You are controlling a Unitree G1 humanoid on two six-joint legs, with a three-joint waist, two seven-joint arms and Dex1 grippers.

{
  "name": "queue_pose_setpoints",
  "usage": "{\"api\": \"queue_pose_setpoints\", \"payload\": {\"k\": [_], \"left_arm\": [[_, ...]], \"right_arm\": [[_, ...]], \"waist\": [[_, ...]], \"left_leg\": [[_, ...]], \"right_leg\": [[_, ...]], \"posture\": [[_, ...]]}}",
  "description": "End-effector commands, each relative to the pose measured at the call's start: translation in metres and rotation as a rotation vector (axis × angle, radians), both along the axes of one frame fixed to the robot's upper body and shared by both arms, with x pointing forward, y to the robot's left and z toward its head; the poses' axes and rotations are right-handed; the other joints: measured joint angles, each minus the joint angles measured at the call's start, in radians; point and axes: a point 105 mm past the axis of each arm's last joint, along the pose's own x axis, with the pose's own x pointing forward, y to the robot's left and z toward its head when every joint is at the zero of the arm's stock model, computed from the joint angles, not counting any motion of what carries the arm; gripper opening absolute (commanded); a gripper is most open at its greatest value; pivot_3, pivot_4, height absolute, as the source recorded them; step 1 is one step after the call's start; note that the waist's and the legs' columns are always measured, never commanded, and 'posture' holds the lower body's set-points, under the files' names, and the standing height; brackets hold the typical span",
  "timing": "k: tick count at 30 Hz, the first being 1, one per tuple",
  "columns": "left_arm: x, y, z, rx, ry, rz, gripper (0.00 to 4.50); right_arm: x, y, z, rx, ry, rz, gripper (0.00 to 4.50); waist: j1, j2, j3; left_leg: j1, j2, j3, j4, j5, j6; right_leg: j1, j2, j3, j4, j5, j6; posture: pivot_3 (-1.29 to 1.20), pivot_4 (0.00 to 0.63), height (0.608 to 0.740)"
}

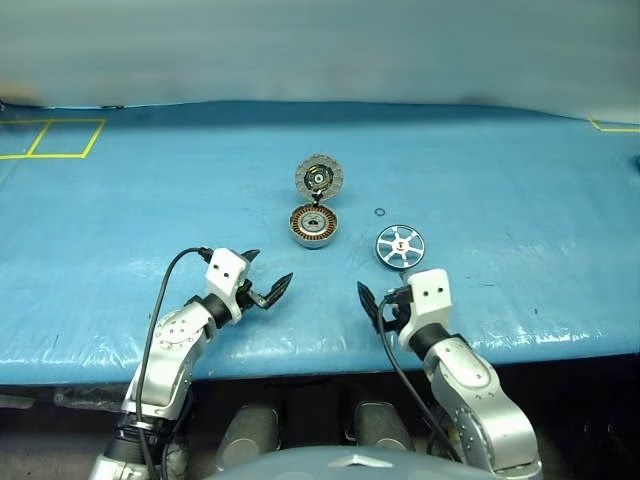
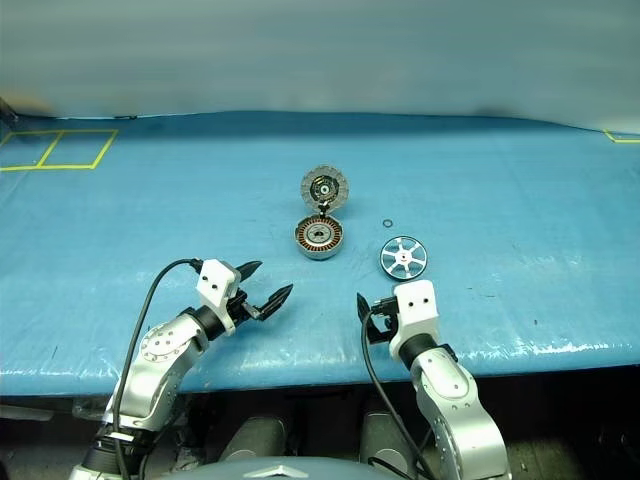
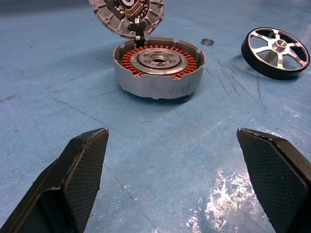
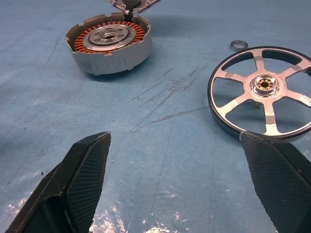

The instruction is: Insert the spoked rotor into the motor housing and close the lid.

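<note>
The motor housing [image 1: 313, 226] sits open on the blue table, its copper windings and silver hub showing. Its hinged lid [image 1: 319, 178] stands upright behind it, inner side facing me. The spoked rotor [image 1: 401, 246] lies flat to the housing's right, and is close ahead in the right wrist view [image 4: 262, 92]. My left gripper [image 1: 268, 270] hovers open near the table's front, short of the housing [image 3: 159, 73]. My right gripper [image 4: 176, 141] is open too, just short of the rotor. Both grippers hold nothing.
A tiny metal ring [image 1: 380, 212] lies between the lid and the rotor. Yellow tape squares [image 1: 50, 138] mark the far left of the blue table cover [image 1: 520, 180]. The table's front edge [image 1: 300, 365] runs just below both grippers.
</note>
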Motion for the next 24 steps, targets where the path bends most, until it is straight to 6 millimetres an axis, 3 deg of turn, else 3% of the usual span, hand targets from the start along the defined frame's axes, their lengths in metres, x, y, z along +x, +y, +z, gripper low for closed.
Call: {"api": "queue_pose_setpoints", "payload": {"k": [1,24], "left_arm": [[0.0,-0.0006,0.0093,0.002,-0.033,-0.015,4.5],[-0.0034,-0.0022,0.0025,0.013,-0.017,-0.017,4.5]], "right_arm": [[0.0,0.0021,0.0096,0.007,-0.045,0.011,4.48],[0.0045,0.0043,0.0153,-0.006,-0.078,-0.002,4.48]], "waist": [[0.0,0.0,0.0],[-0.001,0.0,0.0]], "left_leg": [[0.0,0.0,0.0,0.0,0.0,0.0],[0.0,0.0,0.0,0.0,0.0,0.0]], "right_leg": [[0.0,0.0,0.0,0.0,0.0,0.0],[0.0,0.0,0.0,0.0,0.0,0.0]], "posture": [[0.0,0.15,0.74],[0.0,0.15,0.74]]}}
